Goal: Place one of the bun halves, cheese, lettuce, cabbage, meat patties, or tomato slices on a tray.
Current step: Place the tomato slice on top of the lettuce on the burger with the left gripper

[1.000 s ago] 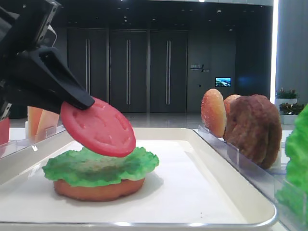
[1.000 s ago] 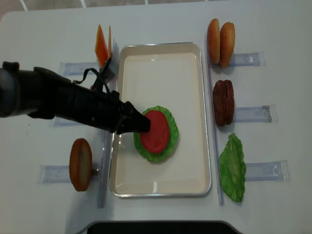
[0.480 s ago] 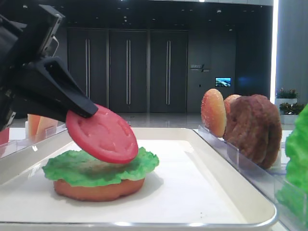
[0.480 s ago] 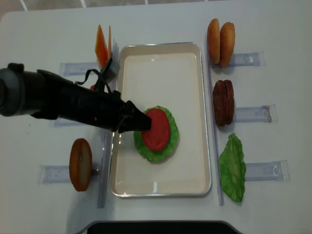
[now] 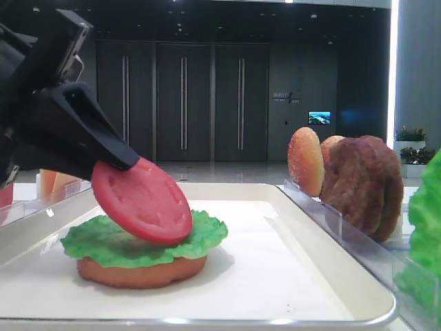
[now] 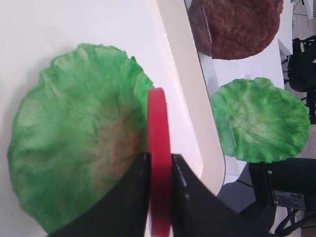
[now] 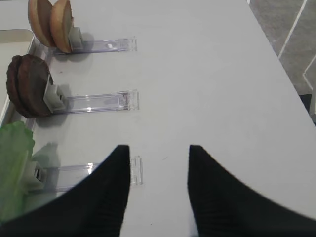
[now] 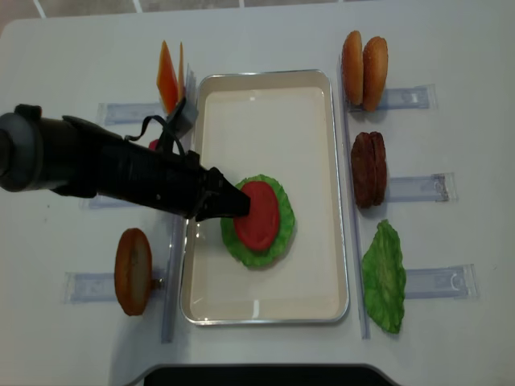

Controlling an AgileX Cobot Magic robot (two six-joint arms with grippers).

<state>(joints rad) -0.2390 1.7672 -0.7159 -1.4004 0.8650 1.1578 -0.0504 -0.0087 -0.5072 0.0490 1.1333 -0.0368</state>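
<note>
A red tomato slice leans tilted over the green lettuce, which lies on a flat bun half on the white tray. The slice's lower edge rests on the leaf. My left gripper is shut on the slice's upper left rim. In the left wrist view the slice stands edge-on between both fingers, above the lettuce. From overhead the slice covers the middle of the lettuce on the tray. My right gripper is open over bare table.
Clear holders on the right of the tray carry two bun halves, dark meat patties and a lettuce leaf. On the left stand cheese slices and one bun half. The left arm reaches over the tray's left rim.
The left gripper has brought the tomato slice down, and its lower edge now lies on the lettuce. The right gripper shows only now.
</note>
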